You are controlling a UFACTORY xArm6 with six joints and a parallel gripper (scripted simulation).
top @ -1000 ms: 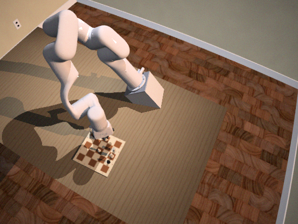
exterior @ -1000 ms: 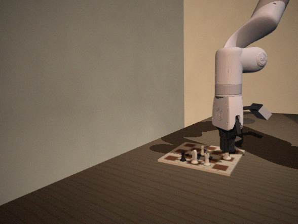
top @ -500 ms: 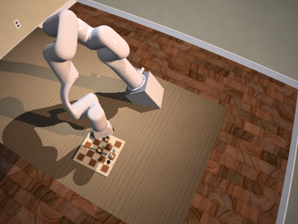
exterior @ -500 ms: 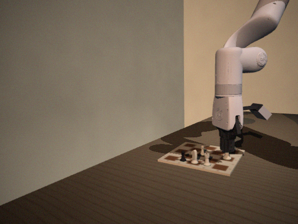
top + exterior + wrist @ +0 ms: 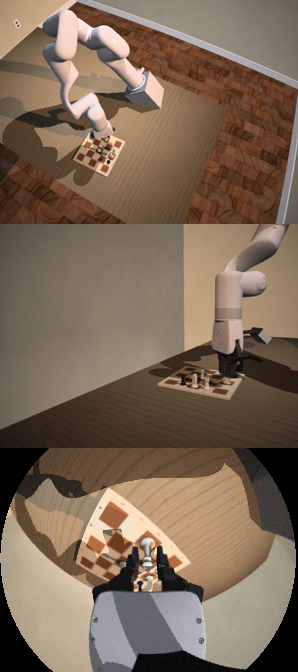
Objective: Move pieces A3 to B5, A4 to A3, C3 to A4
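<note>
Pincer (image 5: 148,565) parted, pale piece (image 5: 148,554) between fingers — upright

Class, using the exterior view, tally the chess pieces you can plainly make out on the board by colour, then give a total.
Light pieces: 4 (small piece, tall piece, notched-top piece, rightmost piece)
Dark pieces: 1 (dark piece)
Total: 5 plainly visible. Other dark spots among them are too small to tell from shadows.

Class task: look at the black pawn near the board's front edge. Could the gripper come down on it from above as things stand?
Probably yes. The black pawn stands apart from the white pieces, open above. The gripper is at the opposite edge, fingers loosened around a white piece, so it would need to lift away first.
</note>
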